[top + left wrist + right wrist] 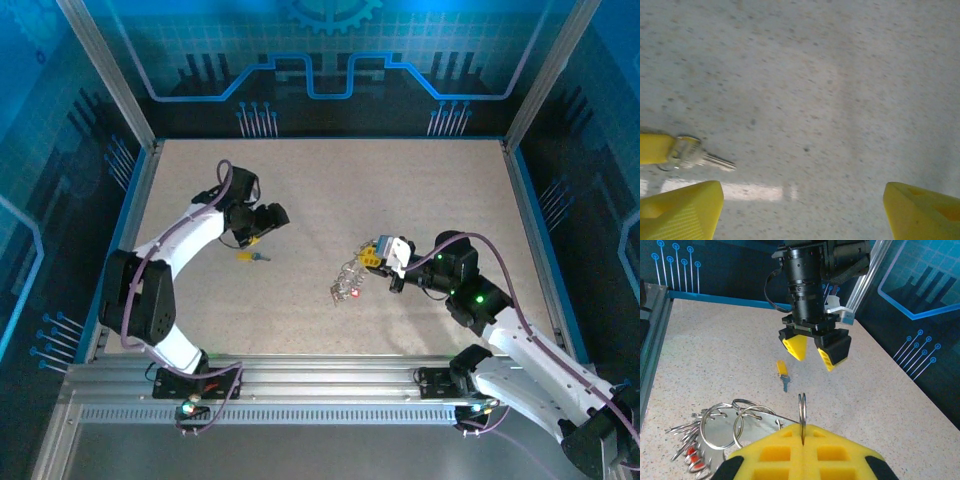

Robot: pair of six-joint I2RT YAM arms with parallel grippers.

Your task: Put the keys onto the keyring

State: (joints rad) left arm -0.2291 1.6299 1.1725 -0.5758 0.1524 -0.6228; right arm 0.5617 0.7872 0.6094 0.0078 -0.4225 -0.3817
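My left claw (812, 356) is spread wide, with nothing between its yellow fingers (682, 212). It hangs over the table (330, 190) with its tips pointing down. One key (702, 157) with a yellow tag (655, 148) lies flat on the table close to those tips, not touching them.

My right claw (803, 437) is pressed together and pinches a small ring (802, 407) by its bottom edge. That ring stands straight up out of the claw.

The keyring (715, 432) hangs in the air just below the right claw. It is a big silver ring with lots of little silver bits hanging off it. A red bit (692, 460) sits among them. More rings hang right by it. I cannot tell if the small ring is joined to that bunch.

The key with the yellow tag is well apart from the keyring.
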